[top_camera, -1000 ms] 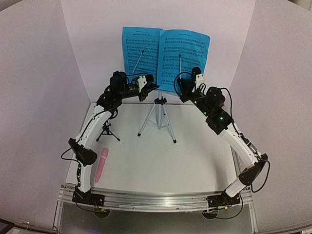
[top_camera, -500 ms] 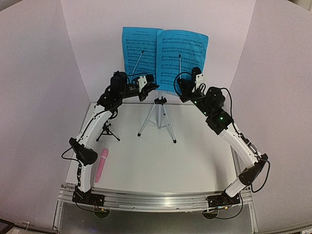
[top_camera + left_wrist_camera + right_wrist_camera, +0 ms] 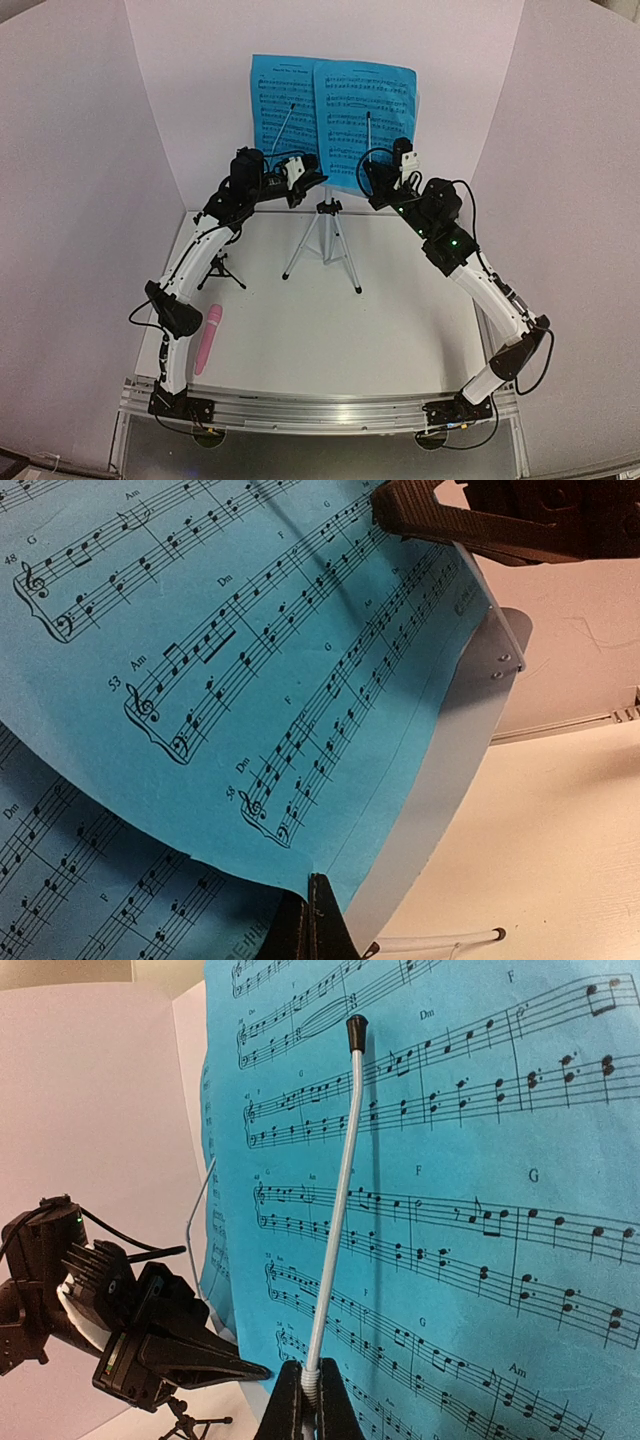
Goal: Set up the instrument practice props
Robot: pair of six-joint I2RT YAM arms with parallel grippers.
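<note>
On a white table (image 3: 400,330) between pale walls (image 3: 80,150), the music stand (image 3: 445,810) is standing at 12 o'clock, its desk mostly hiding behind two overlapping sheet-music pages (image 3: 340,110). The right gripper (image 3: 310,1390) is clamping the stand's retaining wire (image 3: 335,1210); the left gripper (image 3: 314,905), jaws together, is touching a page's lower edge, any pinch unclear. The pink microphone (image 3: 208,338) is lying at 8 o'clock, its length running 6 to 12, the mic stand (image 3: 224,270) half hiding behind the left arm (image 3: 193,265).

The silver tripod (image 3: 327,215) blocks mid-table; the tabletop (image 3: 400,340) before it lies open.
</note>
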